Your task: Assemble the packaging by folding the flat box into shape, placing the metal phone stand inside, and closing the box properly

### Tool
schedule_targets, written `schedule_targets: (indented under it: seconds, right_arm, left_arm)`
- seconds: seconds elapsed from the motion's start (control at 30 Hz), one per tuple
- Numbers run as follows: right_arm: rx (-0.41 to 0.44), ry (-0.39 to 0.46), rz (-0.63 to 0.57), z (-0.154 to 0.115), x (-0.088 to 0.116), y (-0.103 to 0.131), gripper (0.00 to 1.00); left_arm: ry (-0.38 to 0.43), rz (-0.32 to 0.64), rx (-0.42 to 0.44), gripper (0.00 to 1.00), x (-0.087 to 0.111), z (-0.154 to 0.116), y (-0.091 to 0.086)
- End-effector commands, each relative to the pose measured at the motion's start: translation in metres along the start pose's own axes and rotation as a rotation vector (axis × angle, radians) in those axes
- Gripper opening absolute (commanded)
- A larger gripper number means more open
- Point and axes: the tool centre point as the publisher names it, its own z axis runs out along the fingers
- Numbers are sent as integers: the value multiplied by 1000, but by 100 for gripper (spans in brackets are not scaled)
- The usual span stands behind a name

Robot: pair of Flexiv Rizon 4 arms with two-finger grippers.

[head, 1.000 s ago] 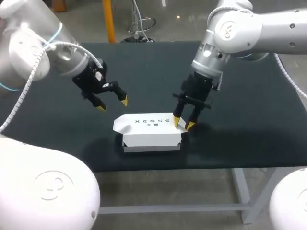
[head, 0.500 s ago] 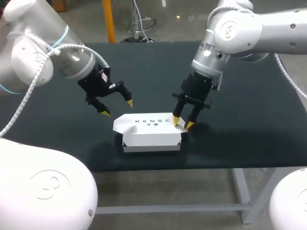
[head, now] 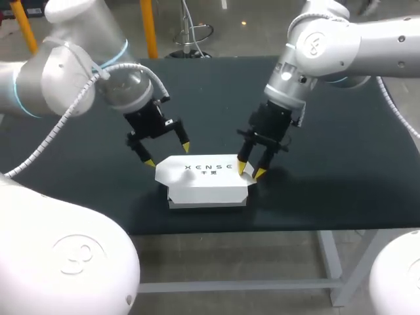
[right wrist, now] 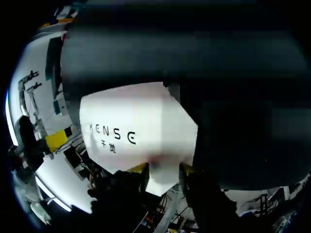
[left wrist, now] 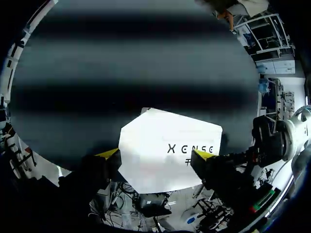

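Observation:
The white printed box (head: pixel 209 191) stands folded on the dark table, its lid (head: pixel 197 169) lying nearly flat on top. My left gripper (head: pixel 168 155) hangs open and wide just above the lid's left rear corner. In the left wrist view the lid (left wrist: pixel 165 145) lies ahead of that gripper (left wrist: pixel 156 155), between its spread tips. My right gripper (head: pixel 251 172) stands half open at the lid's right front corner, tips down on or just over it. That corner (right wrist: pixel 163 177) runs between the fingers of the right gripper (right wrist: pixel 163 171). No phone stand shows in any view.
The dark table (head: pixel 341 164) carries nothing else that I can see. Its front edge (head: pixel 295 228) runs a short way in front of the box. Bare tabletop stretches behind the box and to both sides.
My left arm has swung right and down, bringing its open gripper from the left of the box to the lid's left end. The right arm and the box have kept still.

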Motion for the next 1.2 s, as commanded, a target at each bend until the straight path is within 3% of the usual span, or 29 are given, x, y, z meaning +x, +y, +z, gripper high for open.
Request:
schedule_targets:
  seconds: [0.03,0.17,0.37,0.47,0.63,0.7,1.17,1.2]
  right_arm:
    - [3,-1,-3,1,1,0,45]
    - [1,-6,-3,1,2,-1,45]
    - [1,-1,3,1,-1,-1,44]
    - [1,0,3,1,-1,0,44]
    - [0,5,2,1,-1,1,43]
    - [0,6,1,1,0,1,43]
    - [-3,12,1,2,1,0,43]
    - [-4,15,2,3,1,-1,42]
  left_arm:
    - [-84,-15,138,100,2,-4,12]
    - [-89,-30,129,100,3,-2,12]
    - [-123,-35,93,100,-1,5,25]
    - [-121,-29,89,93,-5,7,33]
    - [-121,-26,92,61,-8,13,38]
    - [-121,-17,89,65,-9,15,38]
    - [-122,2,96,65,-16,29,35]
    - [-115,13,95,53,-18,31,34]
